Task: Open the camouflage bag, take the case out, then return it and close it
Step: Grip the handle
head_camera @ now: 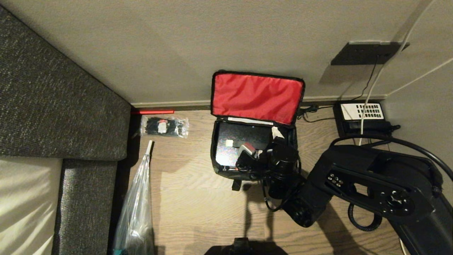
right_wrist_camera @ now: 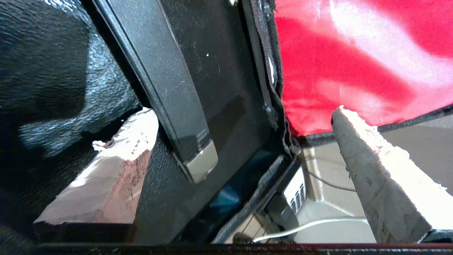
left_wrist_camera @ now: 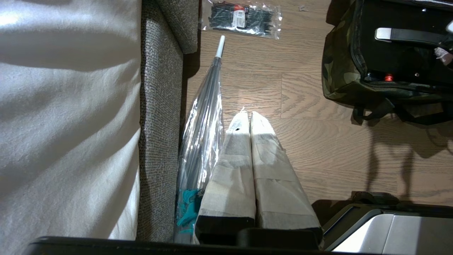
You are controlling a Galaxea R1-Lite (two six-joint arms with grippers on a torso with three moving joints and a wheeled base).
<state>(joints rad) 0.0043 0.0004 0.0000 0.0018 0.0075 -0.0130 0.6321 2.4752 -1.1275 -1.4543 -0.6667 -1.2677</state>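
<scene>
Camouflage bag (head_camera: 255, 166) on the wooden floor (head_camera: 198, 205) against the wall, red-lined lid (head_camera: 256, 96) thrown back; case (head_camera: 240, 141) lying flat inside. Right gripper (head_camera: 263, 148) lowered into the bag's right end, fingers spread wide and holding nothing, one on either side of the case handle (right_wrist_camera: 166, 88). Left gripper (left_wrist_camera: 249, 117) parked beside the sofa (left_wrist_camera: 161, 141), fingers pressed together, empty.

We see our right arm (head_camera: 368, 184) as glossy black housings with small screws and looping black cables; our left gripper (left_wrist_camera: 249, 117) and right gripper (right_wrist_camera: 244, 141) have pale, frayed tape-wrapped fingers
</scene>
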